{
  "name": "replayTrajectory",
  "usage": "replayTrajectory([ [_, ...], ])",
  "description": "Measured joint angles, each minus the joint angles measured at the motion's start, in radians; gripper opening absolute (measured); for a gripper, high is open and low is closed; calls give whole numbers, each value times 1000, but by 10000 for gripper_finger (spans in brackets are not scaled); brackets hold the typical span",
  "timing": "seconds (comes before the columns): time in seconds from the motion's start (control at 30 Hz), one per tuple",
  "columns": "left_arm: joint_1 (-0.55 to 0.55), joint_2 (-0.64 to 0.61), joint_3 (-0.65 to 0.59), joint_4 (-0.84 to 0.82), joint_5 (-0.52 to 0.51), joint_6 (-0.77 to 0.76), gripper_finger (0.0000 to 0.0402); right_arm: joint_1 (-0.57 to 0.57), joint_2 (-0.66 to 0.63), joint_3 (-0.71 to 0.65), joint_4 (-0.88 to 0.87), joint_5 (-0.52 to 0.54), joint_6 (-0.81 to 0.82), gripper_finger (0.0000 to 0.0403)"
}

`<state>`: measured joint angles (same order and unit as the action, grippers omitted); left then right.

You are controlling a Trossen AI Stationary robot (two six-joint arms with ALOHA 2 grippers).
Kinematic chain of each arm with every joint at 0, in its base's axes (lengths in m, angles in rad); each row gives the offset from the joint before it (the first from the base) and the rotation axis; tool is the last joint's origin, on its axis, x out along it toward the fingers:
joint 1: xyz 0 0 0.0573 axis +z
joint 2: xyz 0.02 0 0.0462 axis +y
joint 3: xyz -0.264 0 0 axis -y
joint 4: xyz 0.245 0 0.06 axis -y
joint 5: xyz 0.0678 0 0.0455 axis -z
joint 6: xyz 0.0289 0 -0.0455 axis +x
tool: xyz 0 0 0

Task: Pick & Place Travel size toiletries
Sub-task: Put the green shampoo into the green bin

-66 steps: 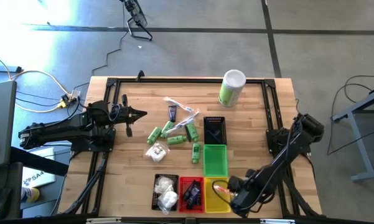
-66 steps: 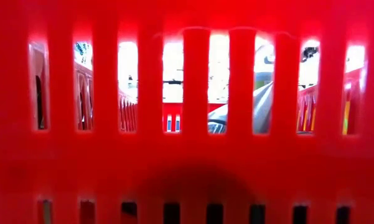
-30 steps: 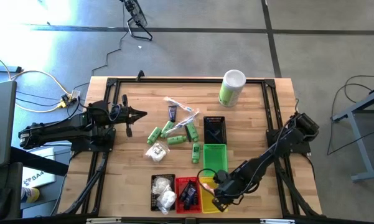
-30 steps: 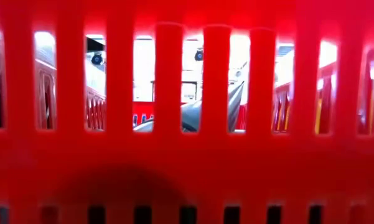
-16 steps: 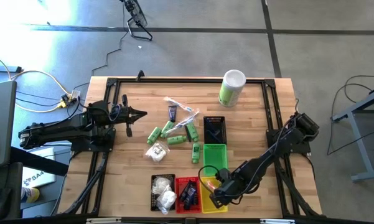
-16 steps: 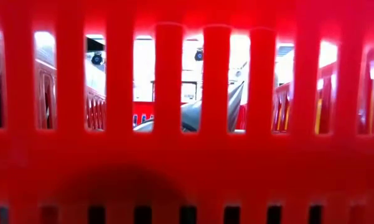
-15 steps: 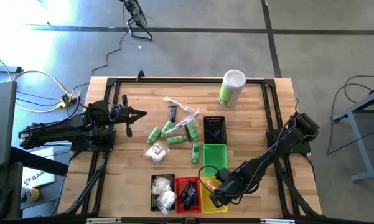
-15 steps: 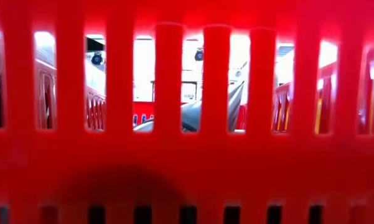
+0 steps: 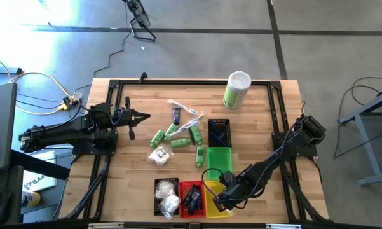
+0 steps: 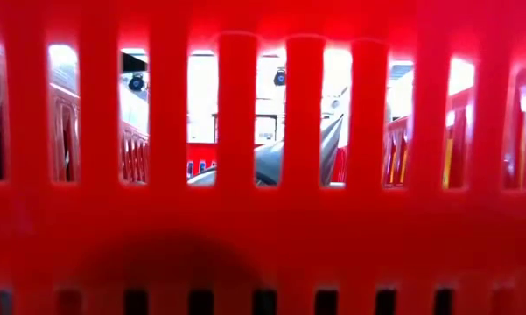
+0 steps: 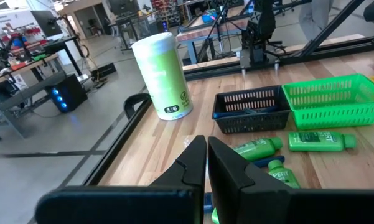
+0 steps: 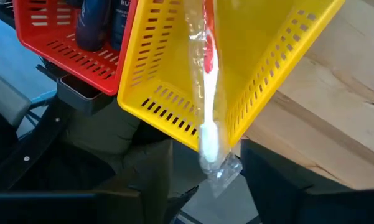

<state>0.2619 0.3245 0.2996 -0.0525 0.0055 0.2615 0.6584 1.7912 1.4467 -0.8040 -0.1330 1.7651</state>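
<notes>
Yellow basket under right gripper (fingers apart), clear-wrapped stick between.

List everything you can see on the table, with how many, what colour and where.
canister: one, green-white, far side
green bottles: about six, mid-table
dark blue tubes: one loose; more in red basket
white pouches: one loose; more in near black basket
clear-wrapped sticks: some loose; one in yellow basket
green basket: one, empty
far black basket: one
left gripper: jaws shut, left side
right gripper: jaws open, at yellow basket
</notes>
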Motion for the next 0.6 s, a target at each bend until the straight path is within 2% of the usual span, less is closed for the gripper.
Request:
replayTrajectory([
  [0.13, 0, 0, 0, 0, 0, 0, 12, 0, 0, 0, 0, -4, -10, 198],
  [0.27, 0, 0, 0, 0, 1, 0, 12, 0, 0, 0, 0, -13, -38, 185],
  [0.6, 0, 0, 0, 0, 5, -3, 12, 0, 0, 0, -9, -80, -104, 83],
])
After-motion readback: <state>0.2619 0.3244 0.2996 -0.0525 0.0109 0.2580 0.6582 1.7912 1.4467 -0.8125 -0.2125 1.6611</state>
